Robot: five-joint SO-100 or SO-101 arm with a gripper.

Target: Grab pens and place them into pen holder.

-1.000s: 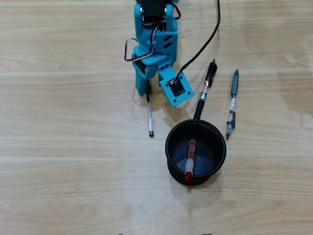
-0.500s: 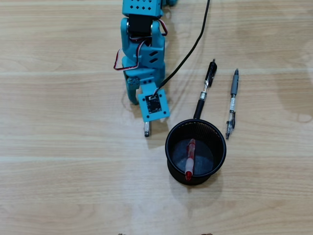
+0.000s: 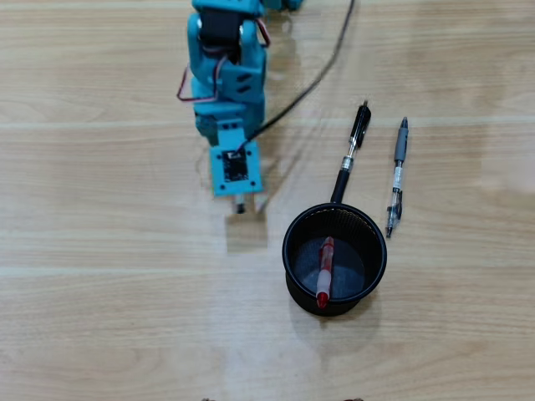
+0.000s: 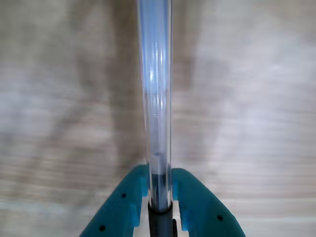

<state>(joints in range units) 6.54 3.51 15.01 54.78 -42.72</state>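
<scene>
My teal gripper (image 4: 159, 183) is shut on a clear-barrelled pen (image 4: 155, 89), which lies roughly level between the jaws above the wooden table. In the overhead view the gripper (image 3: 241, 203) points down, and only the pen's end (image 3: 241, 207) shows below the arm. It hangs to the left of the black mesh pen holder (image 3: 291, 251). A red pen (image 3: 324, 271) leans inside the holder. A black pen (image 3: 354, 146) lies on the table with its tip at the holder's far rim. A second black-and-clear pen (image 3: 397, 177) lies to its right.
The arm's black cable (image 3: 318, 75) runs across the table from the wrist towards the top edge. The wooden table (image 3: 117, 276) stretches out to the left of the holder and in front of it.
</scene>
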